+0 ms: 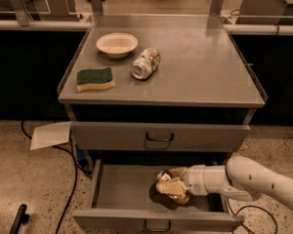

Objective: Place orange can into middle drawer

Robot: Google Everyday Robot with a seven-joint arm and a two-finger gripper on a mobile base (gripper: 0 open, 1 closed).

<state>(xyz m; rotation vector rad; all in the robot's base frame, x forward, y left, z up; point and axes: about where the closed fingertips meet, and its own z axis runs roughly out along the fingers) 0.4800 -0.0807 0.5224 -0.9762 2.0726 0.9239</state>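
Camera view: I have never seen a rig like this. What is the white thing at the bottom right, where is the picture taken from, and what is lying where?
There is a single picture, looking down at a grey metal cabinet from in front and above; the camera's mounting is unknown. The white tube entering from the right is the robot's one arm. At its end is the gripper, a two-finger clamp, now inside the open middle drawer and shut on the orange can, a shiny, dented drink can. The top drawer above it is closed. On the cabinet top lie a shallow white bowl, a green-and-yellow sponge and a white-silver can on its side.
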